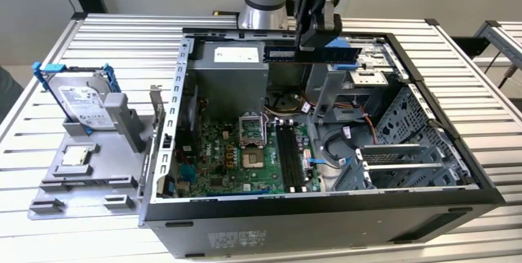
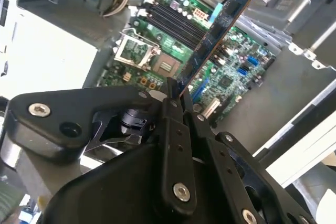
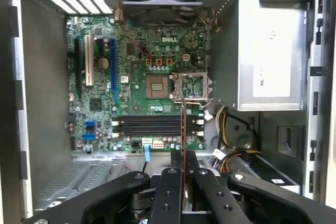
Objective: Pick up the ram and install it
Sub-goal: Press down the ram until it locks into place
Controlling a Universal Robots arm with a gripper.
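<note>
Where the ribbed metal table carries a grey fixture tray at left, you see the open steel computer case mid-frame; above its upper edge your gripper pinches the thin flat ram.

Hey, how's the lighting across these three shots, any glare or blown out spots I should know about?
Second wrist view: the power supply side is blown out white, while the RAM stick in the end effector stays readable. First wrist view: even light on the motherboard. Exterior view: soft, the case interior shaded.
</note>
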